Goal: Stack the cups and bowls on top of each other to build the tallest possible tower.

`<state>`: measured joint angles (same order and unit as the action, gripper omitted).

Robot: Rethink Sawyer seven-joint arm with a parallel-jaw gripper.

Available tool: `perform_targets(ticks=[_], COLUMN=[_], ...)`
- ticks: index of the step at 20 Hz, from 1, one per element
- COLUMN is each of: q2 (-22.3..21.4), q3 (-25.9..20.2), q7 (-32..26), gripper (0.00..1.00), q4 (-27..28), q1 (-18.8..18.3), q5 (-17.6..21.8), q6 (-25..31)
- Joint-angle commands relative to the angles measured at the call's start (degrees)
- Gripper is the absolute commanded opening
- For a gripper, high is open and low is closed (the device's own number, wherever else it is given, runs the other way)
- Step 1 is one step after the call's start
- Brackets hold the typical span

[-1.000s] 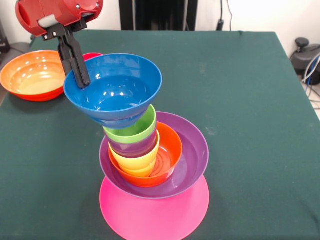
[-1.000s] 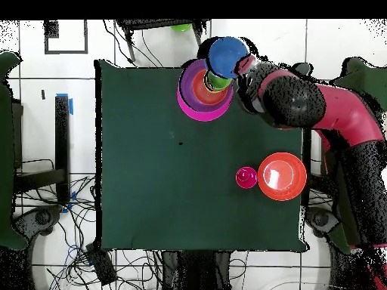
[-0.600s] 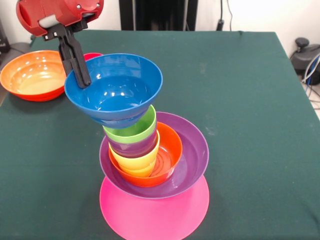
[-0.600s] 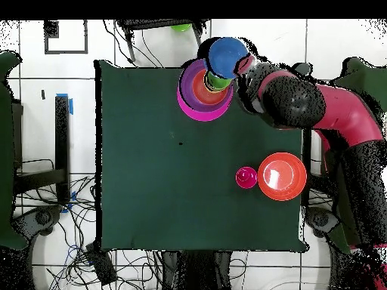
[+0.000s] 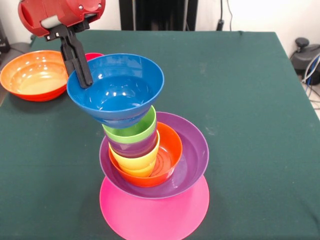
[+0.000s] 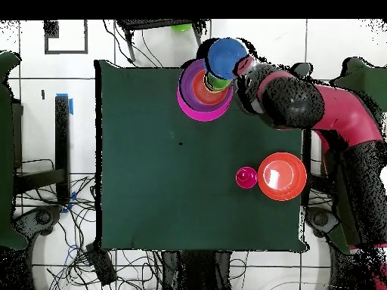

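Note:
The tower stands near the table's front edge: an upturned pink bowl (image 5: pixel 150 212) at the base, then a purple bowl (image 5: pixel 192 160), a small orange bowl (image 5: pixel 169 152), and yellow (image 5: pixel 131 162), purple (image 5: pixel 132 146) and light green (image 5: pixel 134 129) cups nested in one another. In the air above hangs a blue bowl (image 5: pixel 117 90), tilted. My gripper (image 5: pixel 81 75) is shut on the blue bowl's left rim. From above, the blue bowl (image 6: pixel 227 57) covers part of the tower (image 6: pixel 198 102), with the gripper (image 6: pixel 246 66) beside it.
A large orange bowl (image 5: pixel 31 74) lies at the far left of the table, with a red cup (image 5: pixel 92 56) next to it, partly behind my gripper. From above, they show as the orange bowl (image 6: pixel 282 176) and the cup (image 6: pixel 246 177).
The gripper and the blue bowl have shifted a few pixels to the right. The tower has not moved.

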<state>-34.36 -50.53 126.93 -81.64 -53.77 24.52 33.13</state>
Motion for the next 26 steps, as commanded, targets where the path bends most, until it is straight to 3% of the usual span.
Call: perform_targets(ticks=[1, 26], q2=[0.85, 0.92], q3=[0.76, 0.86], q7=[-11.07, -9.66], gripper=[0.0, 0.0], q4=[-3.86, -4.29], q1=[1.54, 2.48], q5=[3.86, 4.6], q6=[1.57, -0.6])
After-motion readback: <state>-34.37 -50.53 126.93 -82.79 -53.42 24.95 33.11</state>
